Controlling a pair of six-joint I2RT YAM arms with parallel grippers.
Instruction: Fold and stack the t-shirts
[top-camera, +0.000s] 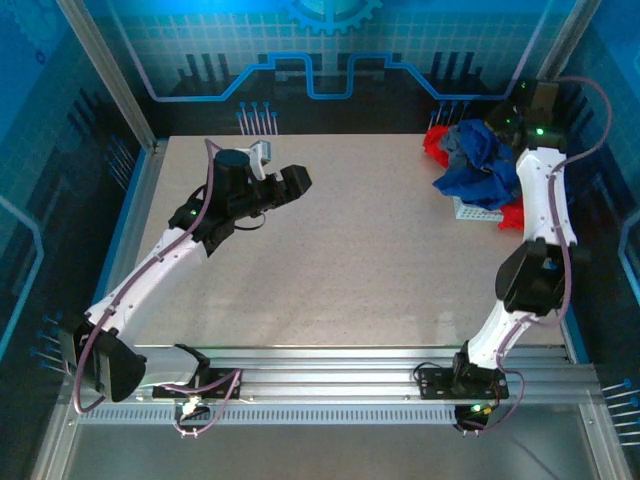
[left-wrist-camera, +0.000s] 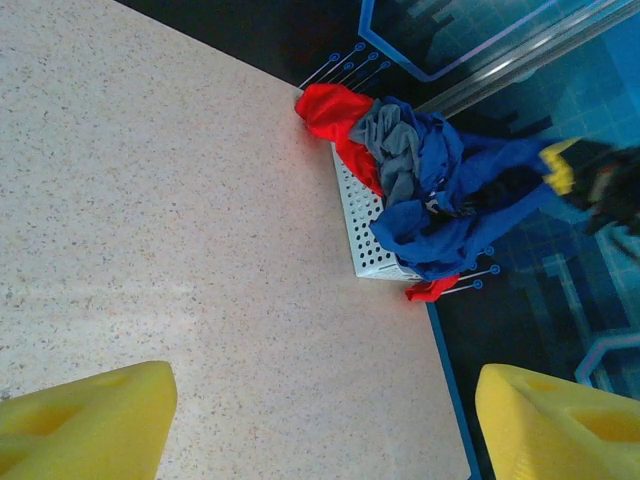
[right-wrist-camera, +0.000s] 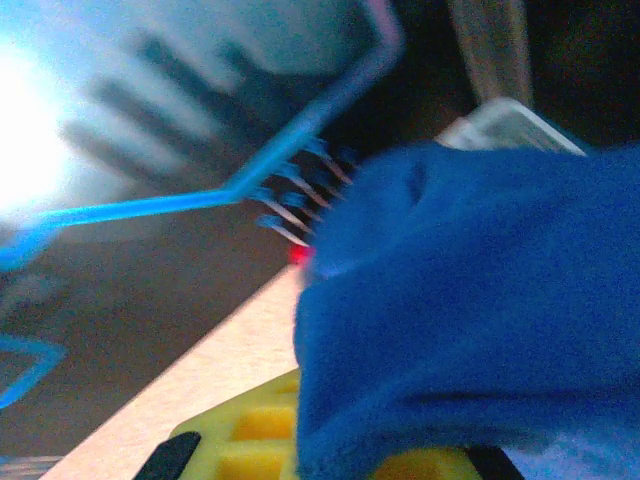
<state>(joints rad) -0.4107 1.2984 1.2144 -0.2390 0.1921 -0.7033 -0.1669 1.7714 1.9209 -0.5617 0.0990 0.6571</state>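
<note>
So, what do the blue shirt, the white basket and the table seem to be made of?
The blue shirt: soft matte cloth, it crumples in folds. The white basket: probably hard plastic, with rows of small holes. The table: speckled, faintly glossy, perhaps laminate or stone.

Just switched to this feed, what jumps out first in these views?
A bright heap of t-shirts, red, grey and blue, spills from a white basket at the far right corner of the tabletop. The right pincer is shut well above that heap, blue t-shirt draped over its yellow pad. The left pincer hangs open over the bare surface, left of centre.
</note>
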